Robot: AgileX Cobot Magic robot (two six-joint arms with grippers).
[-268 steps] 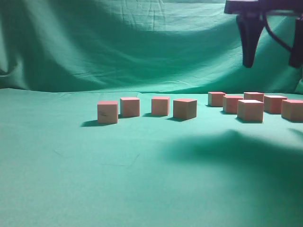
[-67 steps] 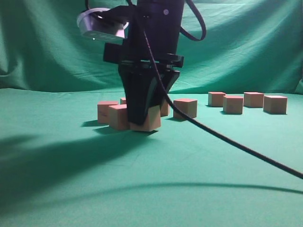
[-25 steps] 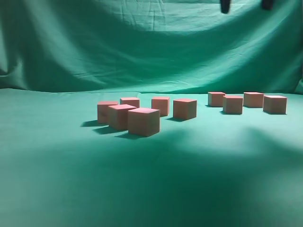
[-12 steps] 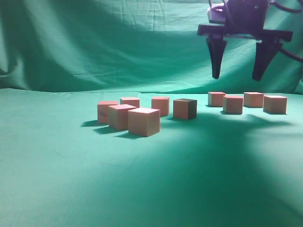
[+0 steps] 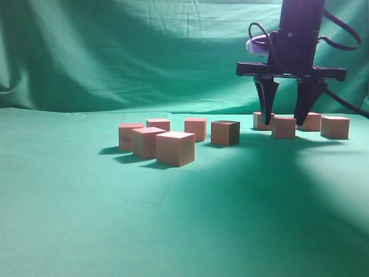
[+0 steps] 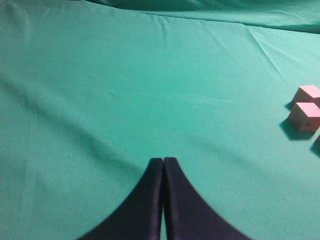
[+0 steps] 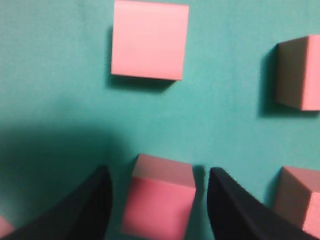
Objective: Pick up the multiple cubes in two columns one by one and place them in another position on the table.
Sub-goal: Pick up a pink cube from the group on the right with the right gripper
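Note:
Several small pinkish-red cubes stand on the green table (image 5: 86,219). One cluster sits left of centre, with its nearest cube (image 5: 174,148) in front. A second group stands at the right. My right gripper (image 5: 282,118) hangs low over that right group, its black fingers on either side of one cube (image 5: 283,128). In the right wrist view this cube (image 7: 159,205) lies between the fingers (image 7: 97,200) with green cloth showing on both sides, so the right gripper (image 7: 159,175) is open and not touching it. My left gripper (image 6: 163,162) is shut and empty above bare cloth.
Other cubes lie close around the straddled one: one ahead (image 7: 150,40), two to its right (image 7: 299,72) (image 7: 300,197). Two cubes (image 6: 304,116) sit at the right edge of the left wrist view. A wrinkled green backdrop (image 5: 115,57) rises behind the table.
The right gripper has come down from the top of the view onto the right group of cubes. Its fingers have drawn closer together around one cube. The cubes have not moved.

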